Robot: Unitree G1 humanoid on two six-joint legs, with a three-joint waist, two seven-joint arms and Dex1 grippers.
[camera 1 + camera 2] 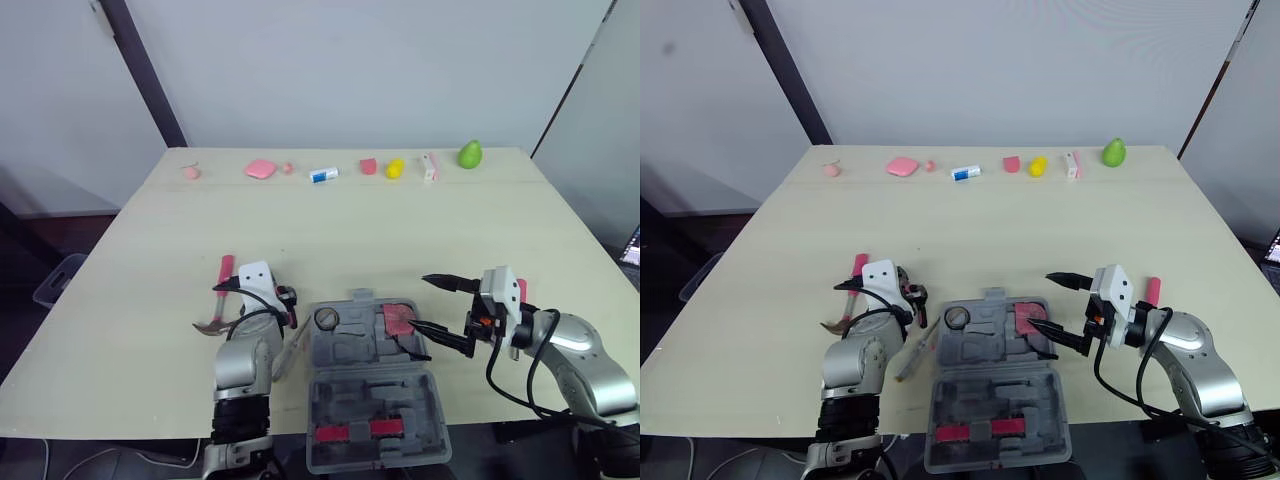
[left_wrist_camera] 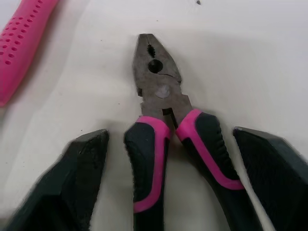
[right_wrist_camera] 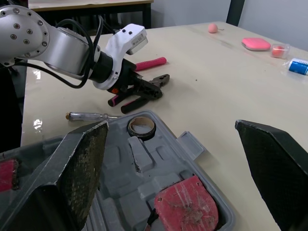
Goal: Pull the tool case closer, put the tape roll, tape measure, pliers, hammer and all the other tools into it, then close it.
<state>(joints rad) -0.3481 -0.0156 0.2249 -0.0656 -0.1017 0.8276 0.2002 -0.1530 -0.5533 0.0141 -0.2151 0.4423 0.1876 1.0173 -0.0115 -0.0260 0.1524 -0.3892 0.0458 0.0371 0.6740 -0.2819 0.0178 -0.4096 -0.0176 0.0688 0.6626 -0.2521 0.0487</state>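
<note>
The grey tool case (image 1: pixel 352 395) lies open at the table's near edge. In its far half sit the tape roll (image 1: pixel 327 318) and the red tape measure (image 1: pixel 400 320). My right gripper (image 1: pixel 424 304) hovers open over the case's right side, above the tape measure (image 3: pixel 185 209). The pink-and-black pliers (image 2: pixel 163 125) lie on the table left of the case. My left gripper (image 2: pixel 171 137) is open, its fingers (image 2: pixel 79 183) on either side of the handles without touching them. The pink-handled hammer (image 1: pixel 221 277) lies just left of it. A screwdriver (image 1: pixel 915 360) rests between the pliers and the case.
A pink-handled tool (image 1: pixel 521 291) lies beside my right wrist. Along the table's far edge stand small items: pink pieces (image 1: pixel 261 168), a blue-and-white item (image 1: pixel 323 175), a yellow object (image 1: pixel 395 167) and a green one (image 1: pixel 470 154).
</note>
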